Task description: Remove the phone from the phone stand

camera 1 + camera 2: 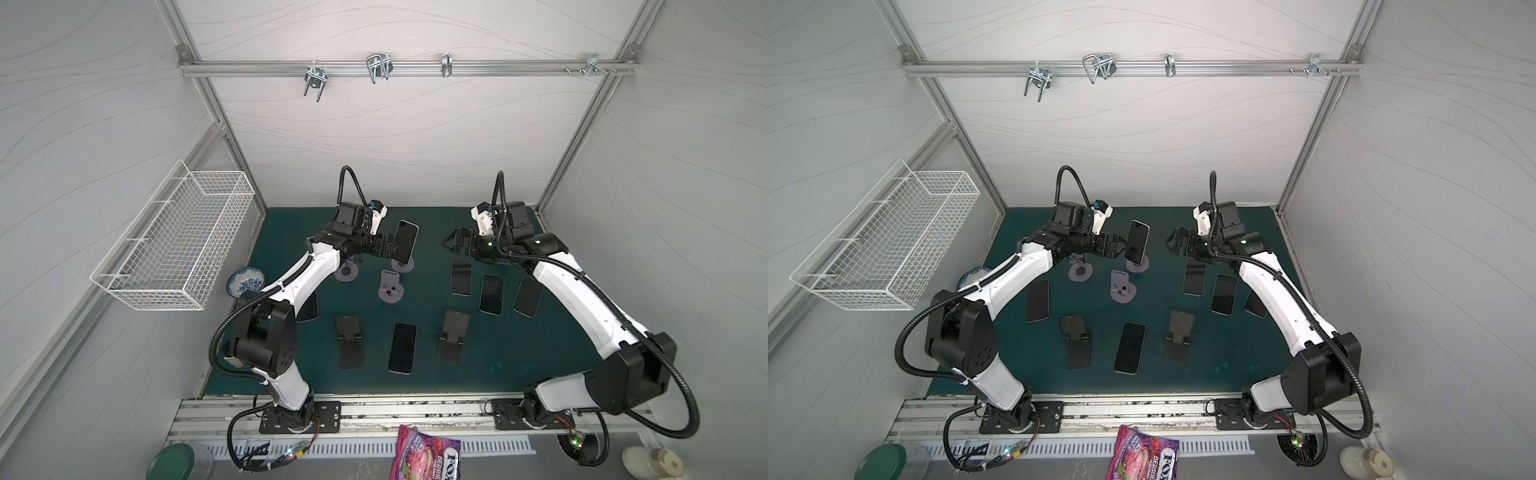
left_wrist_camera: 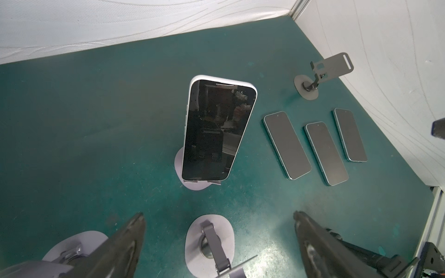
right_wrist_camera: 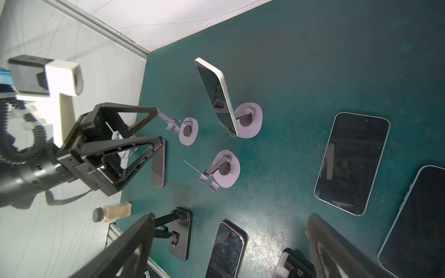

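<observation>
As it leans on the lilac stand (image 2: 195,185), white-edged phone (image 2: 218,131), glossy, black-fronted.

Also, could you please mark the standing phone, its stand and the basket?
standing phone (image 2: 216,130): left wrist view, screen middle.
stand (image 2: 192,186): left wrist view, base rim.
basket (image 1: 174,249): in a top view, mesh wall.

Location type: robotics laboratory test cell. Indicators: an aluminium profile frame (image 1: 407,66) enclosing white wall panels (image 1: 395,137); two robot arms (image 1: 299,282) bolted to a slotted rail (image 1: 415,411) along the green-matted bench (image 1: 519,353); a wire basket (image 1: 174,245) and metal hooks (image 1: 377,66) fixed to the enclosure.
</observation>
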`<state>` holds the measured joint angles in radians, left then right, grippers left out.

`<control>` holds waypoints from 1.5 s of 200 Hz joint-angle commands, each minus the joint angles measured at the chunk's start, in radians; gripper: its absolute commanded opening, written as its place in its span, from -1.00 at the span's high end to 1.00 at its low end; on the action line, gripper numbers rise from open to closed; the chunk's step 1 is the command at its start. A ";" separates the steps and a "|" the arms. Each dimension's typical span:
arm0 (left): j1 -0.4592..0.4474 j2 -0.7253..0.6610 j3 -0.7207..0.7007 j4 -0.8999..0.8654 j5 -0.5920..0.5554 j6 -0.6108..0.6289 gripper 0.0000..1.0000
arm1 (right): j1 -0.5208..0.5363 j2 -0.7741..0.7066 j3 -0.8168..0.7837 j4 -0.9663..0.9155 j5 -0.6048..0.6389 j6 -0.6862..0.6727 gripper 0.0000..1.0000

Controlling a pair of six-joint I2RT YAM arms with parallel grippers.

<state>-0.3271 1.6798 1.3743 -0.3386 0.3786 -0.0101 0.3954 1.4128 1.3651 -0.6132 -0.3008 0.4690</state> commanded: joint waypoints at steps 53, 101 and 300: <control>0.007 0.020 0.073 0.042 0.051 0.014 -0.91 | -0.004 -0.048 -0.034 0.000 -0.032 -0.028 -0.98; 0.006 -0.022 0.071 0.011 0.038 0.060 -0.91 | -0.004 -0.083 -0.022 -0.006 -0.045 0.014 -0.98; 0.007 0.013 0.074 0.072 0.072 0.117 -0.97 | -0.022 -0.072 -0.015 0.015 -0.020 -0.009 -0.98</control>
<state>-0.3271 1.6657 1.4025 -0.3122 0.4458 0.0738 0.3866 1.3376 1.3361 -0.6155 -0.3275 0.4744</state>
